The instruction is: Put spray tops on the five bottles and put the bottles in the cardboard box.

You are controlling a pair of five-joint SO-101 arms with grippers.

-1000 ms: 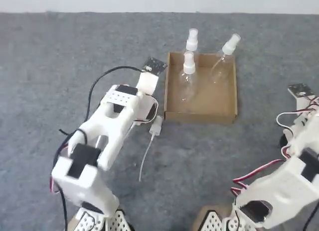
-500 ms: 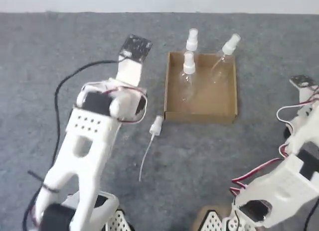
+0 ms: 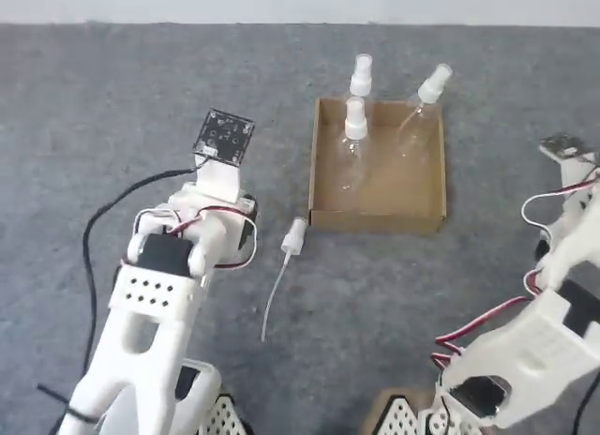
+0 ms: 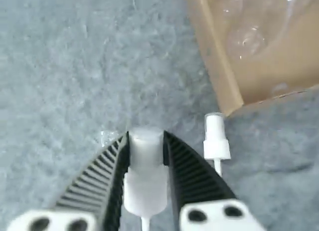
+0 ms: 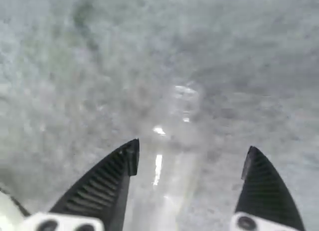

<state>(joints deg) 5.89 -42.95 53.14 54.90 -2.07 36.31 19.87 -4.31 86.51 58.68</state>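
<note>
The left pincer [image 4: 144,137], clamped on a spray top [image 4: 144,178], has swung left, away from the cardboard box [image 3: 375,217] (a loose spray top [image 3: 293,238] lies by its corner). The right pincer [image 5: 192,147] gapes open over a clear bottle [image 5: 172,159].

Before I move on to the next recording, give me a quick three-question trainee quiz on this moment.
1. True or false: the left pincer is shut on a white plastic spray top.
2. Where does the loose white spray top with a thin tube lie? A) on the grey carpet, just outside a corner of the brown cardboard box; B) inside that box; C) screwed onto a bottle.
3. Fill in: the right pincer is ____, with a clear plastic bottle lying on the carpet between its fingers.

Key: 1 true; 2 A; 3 open.
</note>
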